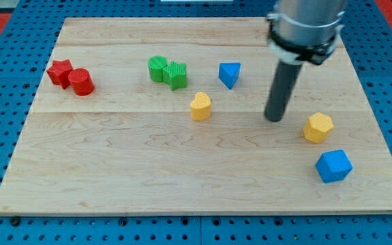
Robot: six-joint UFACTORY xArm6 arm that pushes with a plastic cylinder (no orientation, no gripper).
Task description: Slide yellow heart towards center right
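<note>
there, my tip (pixel 274 118) well right of yellow heart (pixel 200 106)

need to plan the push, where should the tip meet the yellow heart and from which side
Nothing grips here; my tip only pushes. Meet the yellow heart on its flank facing the view's left, mid-height, pushing rightward. My tip now sits to its right, so it must circle around first.

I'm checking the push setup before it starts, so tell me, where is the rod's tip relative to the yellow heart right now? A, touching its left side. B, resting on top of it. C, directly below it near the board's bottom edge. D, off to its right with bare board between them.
D: my tip stands to the view's right of the yellow heart, at about the same height in the view, with bare wood between them.
</note>
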